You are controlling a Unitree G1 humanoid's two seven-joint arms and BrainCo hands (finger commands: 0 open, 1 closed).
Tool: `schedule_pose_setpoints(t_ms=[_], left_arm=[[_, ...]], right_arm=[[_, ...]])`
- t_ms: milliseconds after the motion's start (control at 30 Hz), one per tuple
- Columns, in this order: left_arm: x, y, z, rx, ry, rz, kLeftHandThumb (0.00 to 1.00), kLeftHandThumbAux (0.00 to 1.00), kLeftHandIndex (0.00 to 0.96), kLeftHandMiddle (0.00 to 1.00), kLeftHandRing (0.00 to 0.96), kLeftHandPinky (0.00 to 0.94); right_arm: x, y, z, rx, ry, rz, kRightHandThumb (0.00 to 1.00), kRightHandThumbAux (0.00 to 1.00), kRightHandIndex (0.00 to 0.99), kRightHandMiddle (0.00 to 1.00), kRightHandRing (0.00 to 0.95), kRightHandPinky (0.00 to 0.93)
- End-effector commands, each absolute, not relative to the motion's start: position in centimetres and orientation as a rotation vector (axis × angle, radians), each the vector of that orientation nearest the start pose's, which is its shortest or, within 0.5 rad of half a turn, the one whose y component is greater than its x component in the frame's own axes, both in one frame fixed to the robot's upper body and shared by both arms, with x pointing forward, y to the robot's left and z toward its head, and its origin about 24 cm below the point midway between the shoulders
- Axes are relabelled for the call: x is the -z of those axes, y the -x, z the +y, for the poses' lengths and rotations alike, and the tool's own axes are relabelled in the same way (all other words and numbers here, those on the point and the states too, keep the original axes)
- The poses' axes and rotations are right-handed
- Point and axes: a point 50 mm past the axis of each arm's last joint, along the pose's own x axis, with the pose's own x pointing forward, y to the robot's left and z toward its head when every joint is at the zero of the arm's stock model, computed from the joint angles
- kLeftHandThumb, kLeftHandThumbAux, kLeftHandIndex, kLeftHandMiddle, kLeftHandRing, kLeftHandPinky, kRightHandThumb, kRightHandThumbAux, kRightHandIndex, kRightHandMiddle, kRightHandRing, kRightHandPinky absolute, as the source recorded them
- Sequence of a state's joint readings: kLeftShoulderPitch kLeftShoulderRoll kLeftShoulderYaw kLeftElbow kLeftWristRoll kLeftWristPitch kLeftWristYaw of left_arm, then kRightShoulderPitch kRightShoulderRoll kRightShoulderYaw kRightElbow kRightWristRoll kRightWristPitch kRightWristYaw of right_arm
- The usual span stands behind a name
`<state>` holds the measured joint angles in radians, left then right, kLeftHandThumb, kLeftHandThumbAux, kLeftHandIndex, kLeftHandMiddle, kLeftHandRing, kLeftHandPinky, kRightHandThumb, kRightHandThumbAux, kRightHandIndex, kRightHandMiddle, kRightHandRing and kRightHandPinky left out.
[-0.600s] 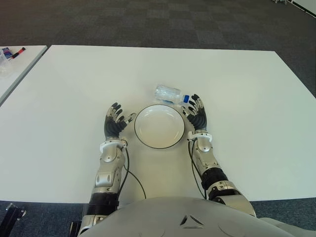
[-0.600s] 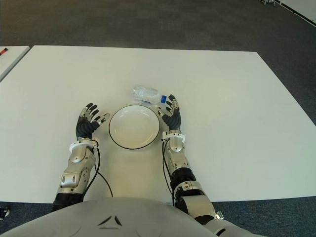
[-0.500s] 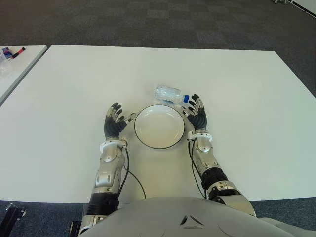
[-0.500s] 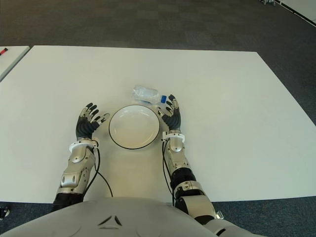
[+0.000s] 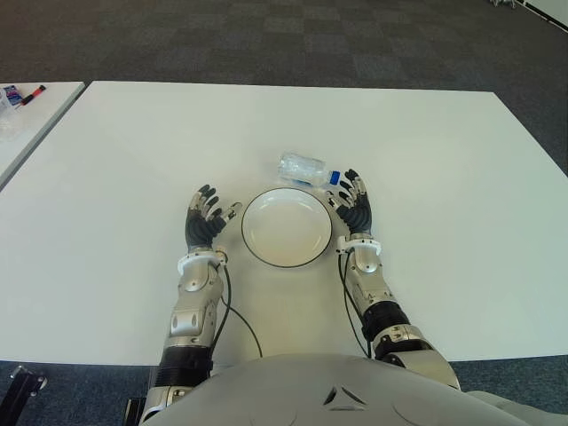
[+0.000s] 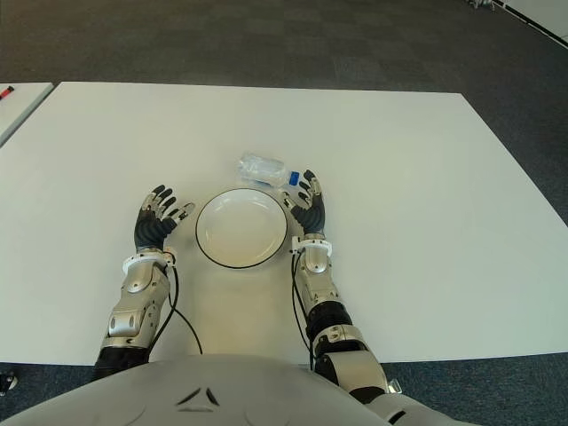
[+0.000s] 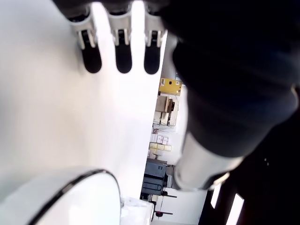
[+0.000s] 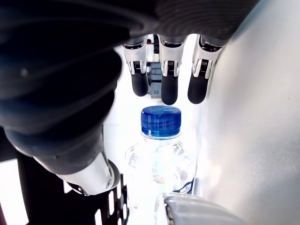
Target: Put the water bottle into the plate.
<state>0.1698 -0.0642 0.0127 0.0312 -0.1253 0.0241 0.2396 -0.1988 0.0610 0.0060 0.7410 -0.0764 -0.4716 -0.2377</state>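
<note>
A clear water bottle [image 5: 303,168] with a blue cap [image 8: 161,122] lies on its side on the white table, just beyond the plate's far right rim. The white plate [image 5: 287,227] with a dark rim holds nothing. My right hand [image 5: 354,205] shows right of the plate, fingers spread and holding nothing, its fingertips [image 8: 168,90] a short way from the cap. On the plate's left side my left hand [image 5: 206,219] has its fingers extended [image 7: 123,57] and grasps nothing.
The white table [image 5: 461,177] stretches wide on all sides of the plate. A second table [image 5: 27,111] at the far left carries a marker and small items. Dark carpet lies beyond the far edge.
My left hand has shifted very slightly to the left. The bottle, plate and right hand stay where they were.
</note>
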Motion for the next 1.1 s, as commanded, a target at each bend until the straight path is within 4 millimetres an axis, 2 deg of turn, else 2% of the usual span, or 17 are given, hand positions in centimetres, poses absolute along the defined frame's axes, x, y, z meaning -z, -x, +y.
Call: schedule_pose_setpoints(t_ms=[33, 67, 133, 233, 267, 333, 633, 833, 1100], left_arm=[[0.8, -21.4, 15.3, -0.297, 0.195, 0.235, 0.06, 0.92, 0.154, 0.159, 0.148, 0.183], [0.8, -21.4, 15.3, -0.298, 0.195, 0.235, 0.061, 0.922, 0.154, 0.159, 0.148, 0.182], [0.8, -21.4, 15.3, -0.299, 0.195, 0.234, 0.063, 0.925, 0.152, 0.159, 0.147, 0.181], [0.7, -21.4, 15.3, -0.305, 0.192, 0.23, 0.062, 0.927, 0.152, 0.16, 0.147, 0.178], [0.5, -21.4, 15.3, -0.309, 0.196, 0.223, 0.057, 0.927, 0.151, 0.166, 0.151, 0.18], [0.4, -21.4, 15.2, -0.312, 0.203, 0.216, 0.057, 0.932, 0.144, 0.164, 0.149, 0.18], [0.5, -21.5, 15.0, -0.304, 0.208, 0.23, 0.044, 0.955, 0.131, 0.154, 0.142, 0.175], [0.6, -21.5, 15.0, -0.303, 0.202, 0.234, 0.026, 0.957, 0.134, 0.153, 0.143, 0.176], [0.7, -21.4, 15.1, -0.309, 0.203, 0.23, 0.022, 0.95, 0.145, 0.16, 0.144, 0.175]], right_arm=[[4.7, -24.7, -11.8, 0.141, -0.006, 0.173, 0.019, 0.837, 0.093, 0.112, 0.131, 0.19], [4.5, -24.7, -11.8, 0.142, -0.009, 0.163, 0.02, 0.837, 0.095, 0.114, 0.131, 0.191], [2.4, -24.7, -11.6, 0.144, -0.039, 0.069, 0.03, 0.846, 0.101, 0.119, 0.134, 0.192], [-2.6, -24.1, -11.2, 0.137, -0.074, -0.117, 0.06, 0.861, 0.112, 0.125, 0.137, 0.191], [-4.1, -23.3, -11.5, 0.141, -0.04, -0.205, 0.113, 0.877, 0.126, 0.134, 0.142, 0.198], [-5.3, -22.2, -11.8, 0.145, 0.015, -0.294, 0.102, 0.88, 0.124, 0.127, 0.137, 0.187], [-5.6, -21.5, -11.9, 0.17, 0.048, -0.324, 0.053, 0.898, 0.093, 0.091, 0.112, 0.167], [-5.3, -21.7, -11.8, 0.164, 0.018, -0.303, 0.058, 0.914, 0.089, 0.085, 0.107, 0.167], [-5.3, -21.8, -11.8, 0.143, 0.017, -0.297, 0.082, 0.886, 0.072, 0.08, 0.1, 0.152]])
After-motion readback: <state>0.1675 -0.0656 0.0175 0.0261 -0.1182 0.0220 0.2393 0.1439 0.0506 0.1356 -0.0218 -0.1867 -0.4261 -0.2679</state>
